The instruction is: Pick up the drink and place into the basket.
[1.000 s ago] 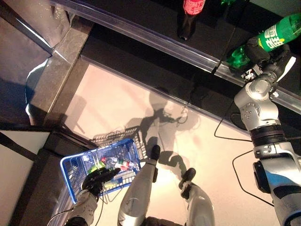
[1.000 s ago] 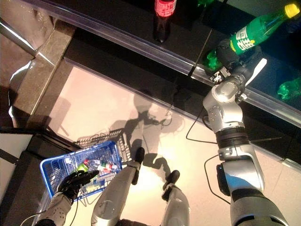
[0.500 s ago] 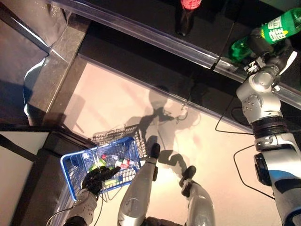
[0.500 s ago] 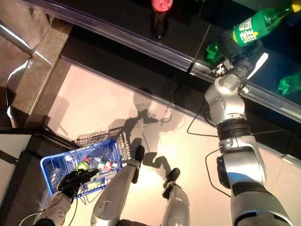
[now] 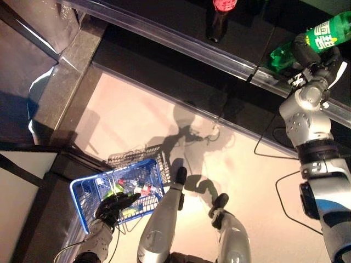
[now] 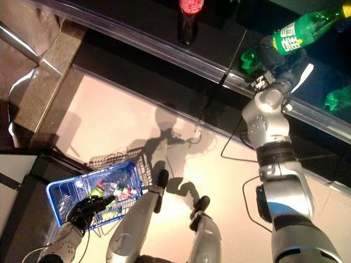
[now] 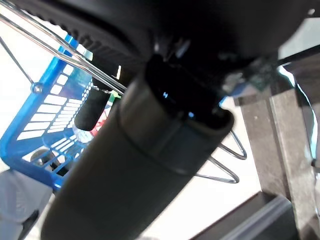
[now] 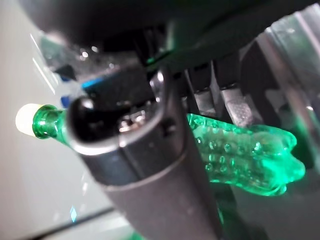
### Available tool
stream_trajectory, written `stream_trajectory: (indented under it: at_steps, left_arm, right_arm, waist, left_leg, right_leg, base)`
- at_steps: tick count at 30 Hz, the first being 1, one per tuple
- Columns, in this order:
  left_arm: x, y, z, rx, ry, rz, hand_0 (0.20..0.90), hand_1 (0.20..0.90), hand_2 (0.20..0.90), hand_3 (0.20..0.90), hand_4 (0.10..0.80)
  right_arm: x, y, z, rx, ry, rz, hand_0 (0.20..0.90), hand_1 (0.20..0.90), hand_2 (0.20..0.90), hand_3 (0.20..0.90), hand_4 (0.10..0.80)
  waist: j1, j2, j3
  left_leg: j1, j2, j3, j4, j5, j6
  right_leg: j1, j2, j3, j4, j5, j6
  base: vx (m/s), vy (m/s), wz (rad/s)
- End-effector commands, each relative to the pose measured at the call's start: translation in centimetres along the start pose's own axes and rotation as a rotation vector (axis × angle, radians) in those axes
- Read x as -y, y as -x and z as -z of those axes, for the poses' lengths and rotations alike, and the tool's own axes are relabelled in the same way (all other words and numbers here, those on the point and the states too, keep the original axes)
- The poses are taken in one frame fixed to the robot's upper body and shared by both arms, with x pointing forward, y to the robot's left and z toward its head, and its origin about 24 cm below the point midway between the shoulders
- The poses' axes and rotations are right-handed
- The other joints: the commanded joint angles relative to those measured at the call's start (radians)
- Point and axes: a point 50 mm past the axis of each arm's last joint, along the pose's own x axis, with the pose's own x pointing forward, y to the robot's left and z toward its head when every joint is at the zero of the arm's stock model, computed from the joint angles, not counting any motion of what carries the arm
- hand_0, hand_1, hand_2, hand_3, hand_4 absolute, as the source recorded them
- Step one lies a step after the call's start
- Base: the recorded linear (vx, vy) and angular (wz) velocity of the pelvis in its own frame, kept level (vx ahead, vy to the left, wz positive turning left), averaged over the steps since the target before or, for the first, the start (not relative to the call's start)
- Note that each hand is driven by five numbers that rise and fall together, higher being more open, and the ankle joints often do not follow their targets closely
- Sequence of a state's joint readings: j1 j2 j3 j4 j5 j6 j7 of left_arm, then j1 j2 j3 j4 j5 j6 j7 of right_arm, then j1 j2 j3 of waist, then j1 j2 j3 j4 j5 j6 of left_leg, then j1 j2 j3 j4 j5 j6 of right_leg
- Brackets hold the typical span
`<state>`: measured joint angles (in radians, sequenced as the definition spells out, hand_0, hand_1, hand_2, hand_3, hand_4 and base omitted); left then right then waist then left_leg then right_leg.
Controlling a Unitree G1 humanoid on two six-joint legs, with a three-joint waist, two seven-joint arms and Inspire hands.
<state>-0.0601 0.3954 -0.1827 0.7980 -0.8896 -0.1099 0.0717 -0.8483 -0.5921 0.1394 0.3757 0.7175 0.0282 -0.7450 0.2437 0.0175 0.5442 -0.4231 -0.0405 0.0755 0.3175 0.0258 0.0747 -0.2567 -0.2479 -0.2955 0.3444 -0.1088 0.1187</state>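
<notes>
My right hand is at the upper right, over the dark shelf, shut on a green bottle with a yellow cap. The bottle lies tilted in the hand, base toward the shelf rail. In the right wrist view its dimpled green base shows past my fingers. My left hand is low at the left, shut on the wire handles of the blue basket. The basket hangs off the floor and holds some drinks.
A dark bottle with a red label stands on the shelf behind a clear rail. Another green bottle stands on the shelf at the right. A grey stone ledge runs along the left. Pale floor lies between shelf and basket.
My right hand has shifted the green bottle slightly up and back over the shelf, and the forearm has swung a little right. The blue basket has stayed low at the left.
</notes>
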Motion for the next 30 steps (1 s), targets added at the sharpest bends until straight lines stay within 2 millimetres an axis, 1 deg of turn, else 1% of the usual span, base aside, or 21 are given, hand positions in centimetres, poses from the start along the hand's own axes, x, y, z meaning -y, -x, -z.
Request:
stream_trajectory:
  at_steps: [1,2,3,4,5,6,7,8,9,11,14,16,17,18,19,20,23,25,26,28,30]
  left_arm:
    - [3.0,1.1,-5.4,0.319,0.137,0.225,0.300,0.300,0.300,0.200,0.100]
    - [3.4,1.4,-6.0,0.351,0.145,0.256,0.300,0.300,0.300,0.200,0.100]
    - [3.6,1.6,-6.3,0.362,0.150,0.270,0.300,0.300,0.300,0.200,0.100]
    - [3.9,1.9,-6.7,0.383,0.152,0.296,0.300,0.300,0.300,0.200,0.100]
    - [4.0,2.0,-6.7,0.386,0.152,0.300,0.300,0.300,0.300,0.200,0.100]
    - [4.3,2.3,-7.1,0.405,0.163,0.327,0.300,0.300,0.300,0.200,0.100]
    - [4.5,2.5,-7.2,0.412,0.166,0.335,0.300,0.300,0.300,0.200,0.100]
    - [4.8,2.9,-7.6,0.433,0.169,0.358,0.300,0.300,0.300,0.200,0.100]
    - [4.8,2.9,-7.6,0.432,0.169,0.357,0.300,0.300,0.300,0.200,0.100]
    - [5.1,3.3,-7.9,0.447,0.174,0.376,0.300,0.300,0.300,0.200,0.100]
    - [6.1,4.4,-9.4,0.512,0.192,0.427,0.300,0.300,0.300,0.200,0.100]
    - [6.4,4.6,-9.8,0.528,0.200,0.434,0.300,0.300,0.300,0.200,0.100]
    - [6.7,5.0,-10.5,0.553,0.205,0.446,0.300,0.300,0.300,0.200,0.100]
    - [6.8,5.1,-10.6,0.555,0.204,0.447,0.300,0.300,0.300,0.200,0.100]
    - [7.0,5.5,-11.0,0.572,0.203,0.462,0.300,0.300,0.300,0.200,0.100]
    - [7.0,5.6,-11.1,0.577,0.201,0.465,0.300,0.300,0.300,0.200,0.100]
    - [7.5,6.3,-11.8,0.607,0.195,0.512,0.300,0.300,0.300,0.200,0.100]
    - [7.7,6.5,-11.9,0.612,0.193,0.524,0.300,0.300,0.300,0.200,0.100]
    - [8.2,6.9,-12.3,0.624,0.191,0.559,0.300,0.300,0.300,0.200,0.100]
    - [8.3,7.1,-12.4,0.628,0.189,0.571,0.300,0.300,0.300,0.200,0.100]
    - [9.2,7.9,-13.0,0.641,0.186,0.639,0.300,0.300,0.300,0.200,0.100]
  right_arm:
    - [-2.3,1.7,-12.8,0.557,-0.095,-0.170,0.300,0.300,0.300,0.200,0.100]
    - [-2.2,2.6,-12.2,0.561,-0.080,-0.210,0.300,0.300,0.300,0.200,0.100]
    - [-2.3,3.0,-11.9,0.564,-0.066,-0.226,0.300,0.300,0.300,0.200,0.100]
    - [-2.3,3.7,-11.1,0.557,-0.045,-0.264,0.300,0.300,0.300,0.200,0.100]
    - [-2.3,3.8,-10.9,0.554,-0.041,-0.271,0.300,0.300,0.300,0.200,0.100]
    - [-2.2,4.4,-10.0,0.544,-0.023,-0.311,0.300,0.300,0.300,0.200,0.100]
    - [-2.2,4.7,-9.6,0.537,-0.021,-0.326,0.300,0.300,0.300,0.200,0.100]
    - [-2.0,5.5,-8.5,0.523,-0.008,-0.358,0.300,0.300,0.300,0.200,0.100]
    - [-2.0,5.5,-8.5,0.522,-0.008,-0.357,0.300,0.300,0.300,0.200,0.100]
    - [-1.9,6.2,-7.6,0.505,0.006,-0.392,0.300,0.300,0.300,0.200,0.100]
    - [-2.0,8.4,-5.2,0.446,0.031,-0.502,0.300,0.300,0.300,0.200,0.100]
    - [-2.0,8.9,-4.7,0.426,0.031,-0.528,0.300,0.300,0.300,0.200,0.100]
    - [-2.0,9.6,-3.9,0.396,0.028,-0.567,0.300,0.300,0.300,0.200,0.100]
    - [-2.0,9.8,-3.8,0.392,0.028,-0.571,0.300,0.300,0.300,0.200,0.100]
    - [-2.1,10.5,-3.1,0.366,0.024,-0.603,0.300,0.300,0.300,0.200,0.100]
    - [-2.1,10.7,-3.0,0.359,0.023,-0.611,0.300,0.300,0.300,0.200,0.100]
    - [-2.7,12.3,-2.0,0.308,0.009,-0.718,0.300,0.300,0.300,0.200,0.100]
    - [-2.9,12.6,-1.8,0.297,0.003,-0.744,0.300,0.300,0.300,0.200,0.100]
    - [-3.3,13.5,-1.5,0.276,-0.005,-0.804,0.300,0.300,0.300,0.200,0.100]
    - [-3.5,13.7,-1.4,0.269,-0.006,-0.820,0.300,0.300,0.300,0.200,0.100]
    - [-4.0,14.6,-0.9,0.238,-0.008,-0.872,0.300,0.300,0.300,0.200,0.100]
  waist:
    - [-0.015,0.038,-0.024]
    - [-0.017,0.037,-0.024]
    - [-0.018,0.036,-0.026]
    - [-0.020,0.033,-0.038]
    - [-0.021,0.032,-0.040]
    - [-0.024,0.029,-0.051]
    - [-0.025,0.027,-0.057]
    - [-0.029,0.024,-0.071]
    - [-0.029,0.023,-0.071]
    - [-0.032,0.019,-0.084]
    - [-0.039,0.007,-0.122]
    - [-0.043,0.005,-0.135]
    - [-0.045,0.001,-0.153]
    - [-0.046,0.000,-0.155]
    - [-0.045,-0.004,-0.171]
    - [-0.045,-0.005,-0.173]
    - [-0.042,-0.012,-0.198]
    - [-0.041,-0.013,-0.203]
    - [-0.037,-0.015,-0.214]
    - [-0.037,-0.016,-0.217]
    - [-0.027,-0.016,-0.230]
  left_leg:
    - [0.087,0.016,-0.066,0.054,-0.080,-0.064]
    - [0.108,0.014,-0.069,0.062,-0.085,-0.065]
    - [0.116,0.014,-0.071,0.064,-0.087,-0.067]
    - [0.133,0.015,-0.075,0.062,-0.089,-0.069]
    - [0.135,0.015,-0.076,0.061,-0.088,-0.070]
    - [0.147,0.018,-0.078,0.057,-0.087,-0.073]
    - [0.153,0.018,-0.079,0.053,-0.085,-0.074]
    - [0.168,0.022,-0.080,0.045,-0.084,-0.078]
    - [0.169,0.022,-0.081,0.044,-0.084,-0.078]
    - [0.182,0.026,-0.081,0.036,-0.083,-0.083]
    - [0.222,0.041,-0.075,0.014,-0.079,-0.096]
    - [0.230,0.045,-0.075,0.002,-0.071,-0.099]
    - [0.243,0.049,-0.076,-0.011,-0.066,-0.104]
    - [0.246,0.050,-0.076,-0.014,-0.065,-0.105]
    - [0.260,0.053,-0.076,-0.029,-0.061,-0.109]
    - [0.264,0.054,-0.076,-0.033,-0.060,-0.109]
    - [0.283,0.061,-0.077,-0.055,-0.048,-0.117]
    - [0.286,0.061,-0.078,-0.058,-0.046,-0.118]
    - [0.291,0.063,-0.082,-0.066,-0.041,-0.121]
    - [0.294,0.063,-0.083,-0.069,-0.040,-0.122]
    - [0.301,0.062,-0.092,-0.079,-0.032,-0.125]
  right_leg:
    - [0.039,0.018,-0.033,0.075,0.006,-0.065]
    - [0.061,0.018,-0.036,0.090,-0.006,-0.071]
    - [0.072,0.020,-0.036,0.092,-0.011,-0.073]
    - [0.093,0.023,-0.040,0.093,-0.019,-0.079]
    - [0.097,0.024,-0.041,0.093,-0.021,-0.080]
    - [0.113,0.028,-0.042,0.091,-0.025,-0.083]
    - [0.121,0.030,-0.043,0.088,-0.027,-0.085]
    - [0.142,0.033,-0.046,0.080,-0.030,-0.087]
    - [0.143,0.034,-0.046,0.079,-0.030,-0.087]
    - [0.163,0.037,-0.048,0.069,-0.033,-0.088]
    - [0.214,0.047,-0.052,0.047,-0.042,-0.092]
    - [0.226,0.051,-0.055,0.033,-0.037,-0.093]
    - [0.241,0.056,-0.055,0.022,-0.038,-0.091]
    - [0.245,0.057,-0.056,0.019,-0.038,-0.091]
    - [0.262,0.062,-0.057,0.003,-0.038,-0.088]
    - [0.265,0.063,-0.057,0.000,-0.038,-0.088]
    - [0.288,0.073,-0.058,-0.025,-0.034,-0.084]
    - [0.292,0.075,-0.058,-0.029,-0.033,-0.084]
    - [0.299,0.080,-0.059,-0.037,-0.032,-0.082]
    - [0.301,0.081,-0.060,-0.039,-0.031,-0.082]
    - [0.312,0.086,-0.063,-0.048,-0.030,-0.080]
  base:
    - [-0.019,-0.006,0.04]
    - [-0.008,-0.009,0.05]
    - [0.030,-0.020,0.12]
    - [0.035,-0.015,0.11]
    - [0.049,-0.024,0.12]
    - [0.029,-0.017,0.06]
    - [0.043,-0.026,0.08]
    - [0.029,-0.016,0.10]
    - [0.036,-0.020,0.11]
    - [0.032,-0.020,0.18]
    - [0.049,-0.025,0.18]
    - [0.033,-0.011,0.03]
    - [0.045,-0.013,-0.06]
    - [0.051,-0.027,-0.05]
    - [0.000,0.000,0.00]
    - [0.027,-0.035,-0.02]
    - [-0.003,-0.020,0.03]
    - [-0.012,-0.013,-0.02]
    - [-0.025,-0.027,-0.04]
    - [0.000,0.000,0.00]
    - [-0.022,-0.024,0.09]
